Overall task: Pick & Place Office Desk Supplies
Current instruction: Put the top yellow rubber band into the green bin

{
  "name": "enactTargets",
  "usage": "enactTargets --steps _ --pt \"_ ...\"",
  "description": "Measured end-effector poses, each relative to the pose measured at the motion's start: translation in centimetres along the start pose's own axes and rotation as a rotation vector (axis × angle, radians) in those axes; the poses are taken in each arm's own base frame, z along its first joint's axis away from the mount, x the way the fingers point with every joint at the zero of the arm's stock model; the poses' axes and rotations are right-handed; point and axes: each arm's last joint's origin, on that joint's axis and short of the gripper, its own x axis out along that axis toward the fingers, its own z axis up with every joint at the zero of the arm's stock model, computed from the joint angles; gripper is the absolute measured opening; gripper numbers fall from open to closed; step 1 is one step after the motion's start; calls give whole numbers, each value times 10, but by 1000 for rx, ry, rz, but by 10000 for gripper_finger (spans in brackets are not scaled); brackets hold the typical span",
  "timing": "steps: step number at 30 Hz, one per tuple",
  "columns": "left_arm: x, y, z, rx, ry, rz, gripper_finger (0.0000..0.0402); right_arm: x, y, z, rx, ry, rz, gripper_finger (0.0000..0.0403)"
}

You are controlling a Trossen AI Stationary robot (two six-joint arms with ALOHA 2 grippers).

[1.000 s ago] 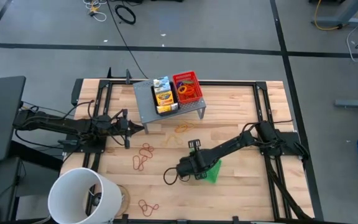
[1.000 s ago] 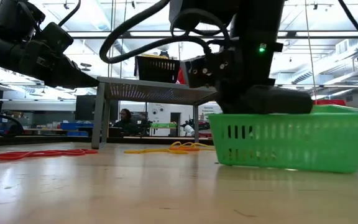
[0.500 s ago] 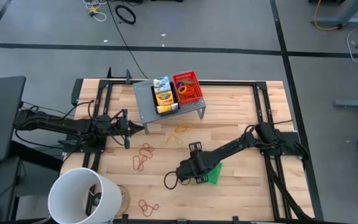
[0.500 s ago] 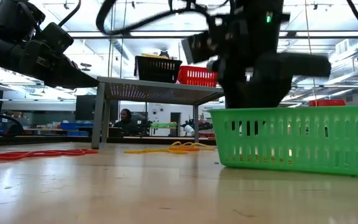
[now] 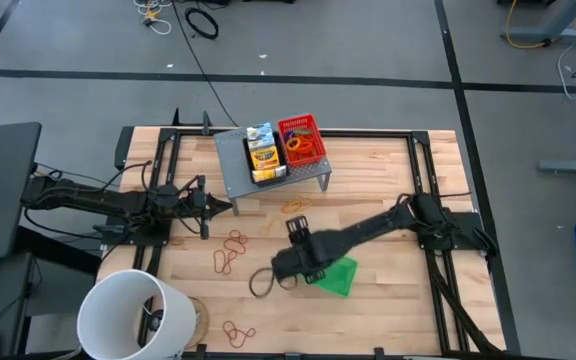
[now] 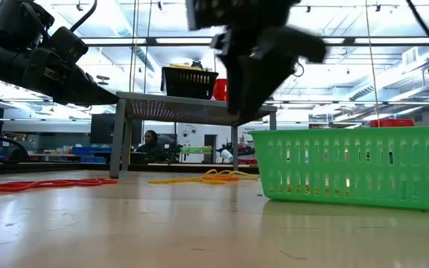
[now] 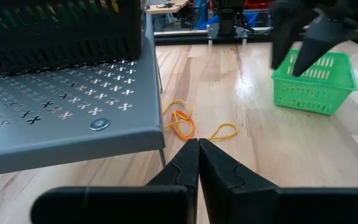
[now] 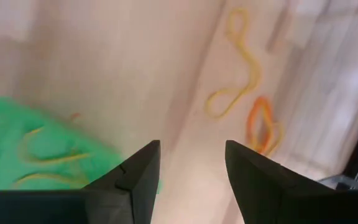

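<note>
The right gripper hangs over bare planks with its two dark, blunt fingers spread and nothing between them. Just behind them sits the green tray, a small plastic basket with slotted walls and a straight rim, flat on the wooden table; thin yellowish rubber bands lie looped inside it. Ahead of the fingers, a limp yellow band and an orange band lie on the smooth, pale wood, apart from the fingertips. The boards around this gripper are open on every side, with the tray's near rim as the closest edge. The left gripper is held well above the wood at the table's left, its fingers pressed together into a narrow wedge and holding nothing. They sit just beside the front left corner of the grey metal stand, a flat perforated sheet on slim legs, with open space above them. A tangle of orange-yellow bands lies on the wood just ahead of the tips. On the stand are the red mesh tray, the black mesh tray and the yellow crayon box. Reddish bands are scattered on open wood beside the left fingers, and a white bucket stands at the near left corner.
</note>
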Motion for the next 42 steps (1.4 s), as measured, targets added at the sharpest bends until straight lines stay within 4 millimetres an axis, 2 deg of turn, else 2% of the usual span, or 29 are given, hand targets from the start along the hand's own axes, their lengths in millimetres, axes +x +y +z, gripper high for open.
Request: enactTargets --steps 8,12,18,24,34,38,42 --pt "0 0 0 0 0 0 14 40 -64 -2 11 -114 86 188" --pt "0 0 0 0 0 0 14 65 -80 -15 -16 -102 101 188" --pt "0 0 0 -10 0 -1 14 95 -83 -32 -65 -52 62 188" --pt "0 0 0 -12 0 0 14 112 -86 -43 -86 -37 27 188" --pt "0 0 0 -14 0 -1 14 119 -101 -49 -78 -45 23 180" --pt "0 0 0 -14 0 -1 14 120 -100 -49 -84 -68 73 145" --pt "0 0 0 -14 0 -1 14 120 -100 -50 -86 -63 79 70"
